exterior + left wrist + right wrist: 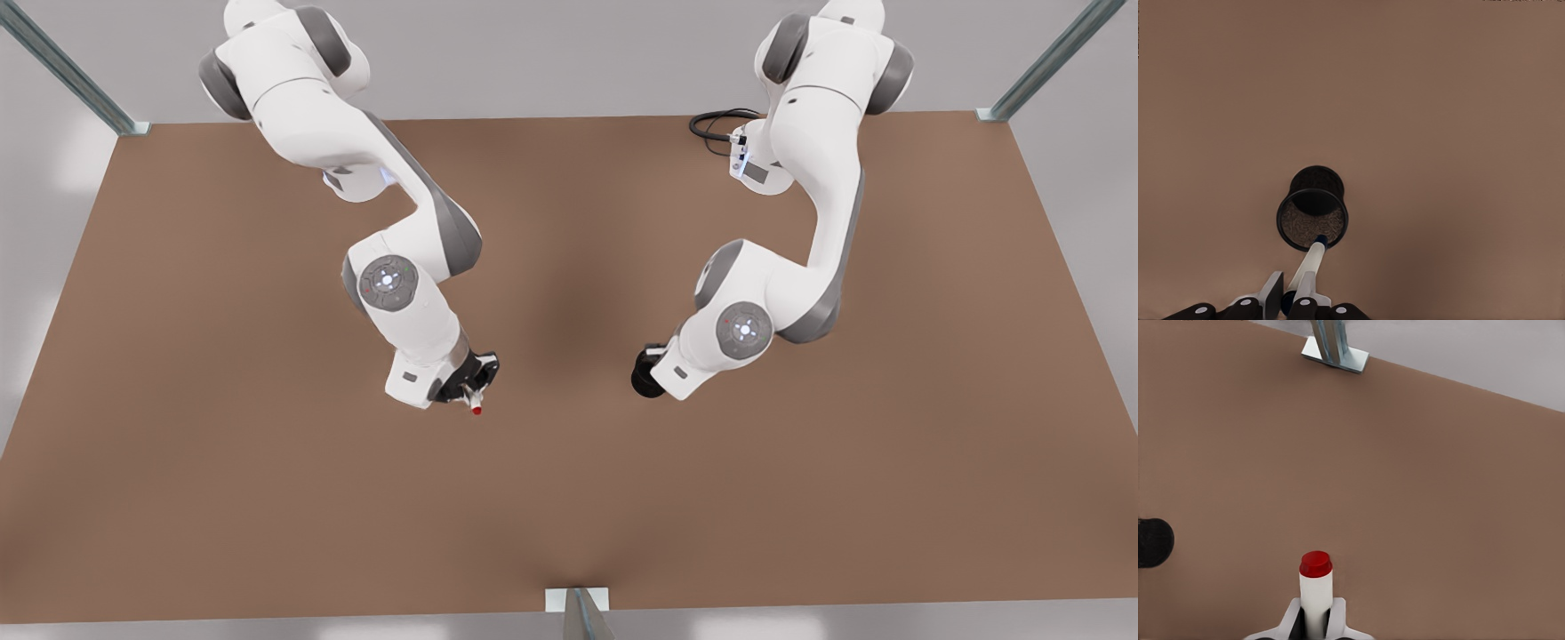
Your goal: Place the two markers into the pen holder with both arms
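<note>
The black mesh pen holder stands on the brown table, partly under the wrist of the arm on the front view's right, where I see the pen holder as a dark round shape. My left gripper is shut on the blue-capped marker, which slants down with its dark end at the holder's near rim. On the front view's left, my right gripper is shut on the red-capped marker. That red marker stands upright between the right gripper fingers, well apart from the pen holder.
A metal frame post rises at the table's near edge, and the same post lies ahead of the red marker. More posts stand at the back corners. A black cable loops by the base of the arm on the front view's right.
</note>
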You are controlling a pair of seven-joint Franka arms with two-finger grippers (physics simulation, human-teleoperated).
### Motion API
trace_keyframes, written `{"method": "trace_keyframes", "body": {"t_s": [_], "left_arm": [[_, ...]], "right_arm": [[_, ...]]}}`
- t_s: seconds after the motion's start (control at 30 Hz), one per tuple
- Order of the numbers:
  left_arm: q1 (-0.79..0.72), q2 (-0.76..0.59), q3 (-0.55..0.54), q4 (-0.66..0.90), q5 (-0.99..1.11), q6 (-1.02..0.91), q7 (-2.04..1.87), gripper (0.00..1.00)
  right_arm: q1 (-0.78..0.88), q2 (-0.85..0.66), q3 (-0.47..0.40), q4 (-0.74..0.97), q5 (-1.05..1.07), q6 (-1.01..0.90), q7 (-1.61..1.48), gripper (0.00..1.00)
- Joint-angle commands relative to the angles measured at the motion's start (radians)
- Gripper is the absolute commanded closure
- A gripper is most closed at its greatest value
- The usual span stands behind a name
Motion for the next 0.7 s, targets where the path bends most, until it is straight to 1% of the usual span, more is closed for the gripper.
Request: {"method": "trace_keyframes", "body": {"t_s": [0.0, 0.07, 0.13, 0.17, 0.2, 0.23, 0.33, 0.43, 0.5, 0.53, 0.57, 0.6, 0.63, 0.67], "left_arm": [[0.002, 0.003, 0.000, 0.000, -0.003, 0.011, -0.193, 0.79], [0.003, 0.009, 0.002, 0.000, 0.000, 0.011, -0.193, 0.79], [-0.001, 0.025, 0.004, 0.000, 0.002, 0.012, -0.193, 0.79], [-0.001, 0.026, 0.004, -0.002, 0.026, 0.011, -0.193, 0.75], [-0.001, 0.031, 0.004, -0.004, 0.036, 0.006, -0.152, 0.06], [-0.001, 0.031, 0.004, -0.004, 0.036, 0.003, -0.149, 0.00], [0.006, 0.028, 0.004, -0.004, 0.071, -0.026, -0.146, 0.00], [0.206, -0.001, 0.008, 0.000, 0.076, -0.178, 0.210, 0.00], [0.310, -0.009, 0.008, 0.004, 0.158, -0.210, 0.393, 0.00], [0.347, -0.009, 0.007, 0.009, 0.161, -0.210, 0.413, 0.00], [0.353, -0.009, 0.031, 0.030, 0.181, -0.213, 0.465, 0.00], [0.353, -0.037, 0.059, 0.030, 0.184, -0.213, 0.537, 0.00], [0.353, -0.043, 0.057, 0.030, 0.184, -0.213, 0.554, 0.00], [0.352, -0.090, 0.059, 0.030, 0.183, -0.215, 0.575, 0.00]], "right_arm": [[0.024, 0.010, 0.000, 0.009, -0.034, 0.069, 0.259, 0.79], [0.049, 0.044, -0.003, 0.057, -0.034, 0.074, 0.264, 0.79], [0.075, 0.052, -0.003, 0.060, -0.034, 0.093, 0.324, 0.79], [0.092, 0.056, -0.010, 0.066, -0.034, 0.095, 0.334, 0.79], [0.098, 0.059, -0.010, 0.070, -0.034, 0.095, 0.337, 0.79], [0.106, 0.061, -0.013, 0.070, -0.034, 0.097, 0.341, 0.79], [0.124, 0.078, -0.013, 0.095, -0.047, 0.097, 0.379, 0.79], [0.184, 0.122, -0.014, 0.155, -0.075, 0.113, 0.480, 0.79], [0.224, 0.145, -0.017, 0.170, -0.089, 0.150, 0.551, 0.79], [0.245, 0.170, -0.017, 0.204, -0.113, 0.159, 0.597, 0.79], [0.265, 0.180, -0.019, 0.225, -0.133, 0.158, 0.633, 0.79], [0.276, 0.191, -0.017, 0.235, -0.133, 0.210, 0.634, 0.79], [0.293, 0.228, -0.017, 0.280, -0.135, 0.270, 0.633, 0.79], [0.320, 0.268, -0.019, 0.324, -0.133, 0.299, 0.635, 0.79]]}}
